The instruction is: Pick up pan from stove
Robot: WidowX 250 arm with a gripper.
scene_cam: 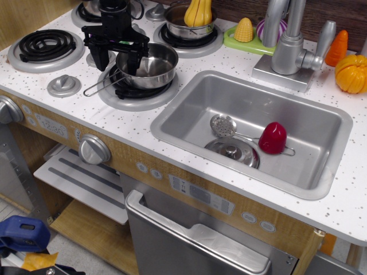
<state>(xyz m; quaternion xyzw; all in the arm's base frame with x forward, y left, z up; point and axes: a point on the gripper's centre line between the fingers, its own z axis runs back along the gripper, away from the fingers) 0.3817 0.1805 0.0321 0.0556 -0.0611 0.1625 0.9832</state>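
Approach step: gripper (118, 61) spread open, straddling left rim of pan (147, 66) (on burner (133, 91)). Next: close, lift.

Black tool (119, 62) pointing straight down, fingers (103, 57) spread apart, wrist vertical above.

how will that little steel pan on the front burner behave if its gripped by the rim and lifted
The pan looks like thin, rigid metal, so probably light and stiff. Its shiny wall may slip between the gripper fingers. The long wire handle sticks out to one side, so it could tilt that way.
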